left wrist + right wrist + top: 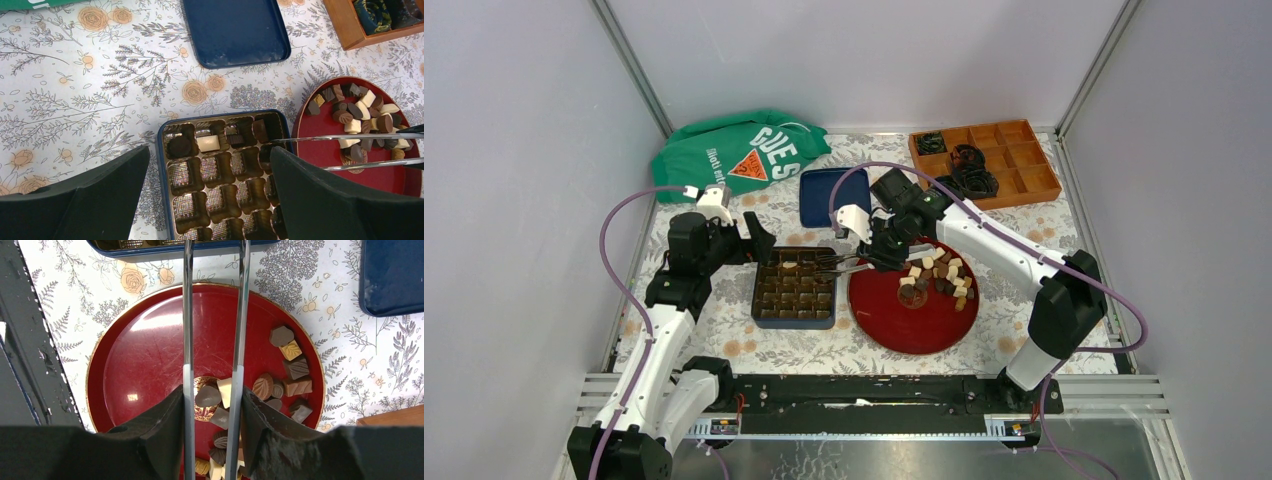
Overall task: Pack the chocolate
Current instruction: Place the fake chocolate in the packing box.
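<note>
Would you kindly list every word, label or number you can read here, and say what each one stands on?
"GUES": large white letters on the green garment, back left of the table.
Smaller white print and the red triangle badge on the same garment: too blurred to read.
No other text is visible in any view.

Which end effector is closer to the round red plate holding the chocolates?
Right. The right end effector, gripping metal tongs, hangs over the rim of the round red plate. The left end effector hovers open beyond the blue compartmented box, off the plate.
</note>
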{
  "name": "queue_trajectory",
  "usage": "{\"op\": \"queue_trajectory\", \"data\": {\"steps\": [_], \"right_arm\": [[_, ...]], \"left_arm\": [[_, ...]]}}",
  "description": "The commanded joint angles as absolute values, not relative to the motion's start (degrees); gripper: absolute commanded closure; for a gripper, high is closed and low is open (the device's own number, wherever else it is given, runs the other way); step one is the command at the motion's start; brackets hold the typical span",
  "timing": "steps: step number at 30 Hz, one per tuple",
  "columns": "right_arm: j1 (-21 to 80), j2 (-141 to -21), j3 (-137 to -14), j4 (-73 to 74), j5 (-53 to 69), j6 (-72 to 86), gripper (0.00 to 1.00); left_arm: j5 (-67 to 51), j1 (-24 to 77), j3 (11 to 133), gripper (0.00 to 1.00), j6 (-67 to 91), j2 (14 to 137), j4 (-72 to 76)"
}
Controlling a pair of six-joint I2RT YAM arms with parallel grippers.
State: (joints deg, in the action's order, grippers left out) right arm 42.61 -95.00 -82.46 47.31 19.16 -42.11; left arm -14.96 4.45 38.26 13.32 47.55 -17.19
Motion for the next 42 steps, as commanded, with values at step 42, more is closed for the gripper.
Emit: {"op": "queue_trajectory", "data": {"steps": [42], "right_arm": [[5.83,-57.93,-56.63,48.35,41.92,-39.57,0.56]], "left_arm": [[-13.97,4.13,39.49,0.01,12.66,47.19,-16.24]]}}
